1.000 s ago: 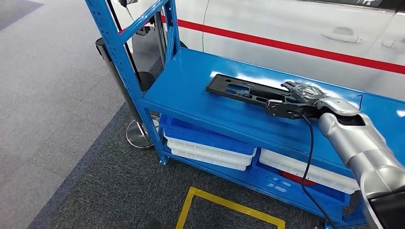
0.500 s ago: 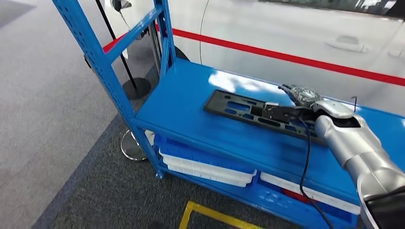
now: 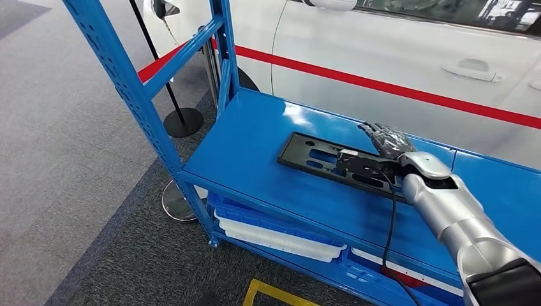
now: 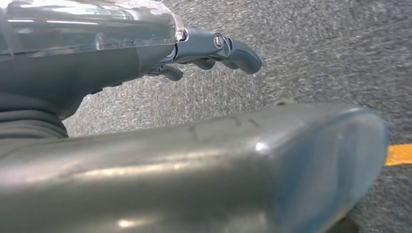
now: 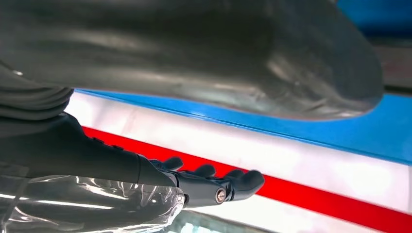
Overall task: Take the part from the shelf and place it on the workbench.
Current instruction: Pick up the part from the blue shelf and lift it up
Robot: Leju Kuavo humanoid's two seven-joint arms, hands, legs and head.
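Observation:
A flat black part (image 3: 312, 156) with several cut-outs lies on the top board of the blue shelf (image 3: 255, 137). My right hand (image 3: 386, 139) reaches over the part's right end with its fingers stretched out flat, and the wrist hides that end. In the right wrist view the right hand (image 5: 214, 187) has straight fingers and nothing between them and the thumb (image 5: 204, 53). My left hand (image 4: 209, 48) hangs over grey carpet, its fingers loosely apart and holding nothing.
A white car (image 3: 395, 57) behind a red barrier belt stands close behind the shelf. White and blue trays (image 3: 274, 236) fill the lower level. A blue upright (image 3: 127, 89) rises at the left front corner, with a stanchion base (image 3: 182, 121) beyond. A yellow floor line (image 3: 281, 294) lies in front.
The whole picture has shifted, so the camera has moved. My right hand stays over the right end of the part, which still lies flat on the shelf.

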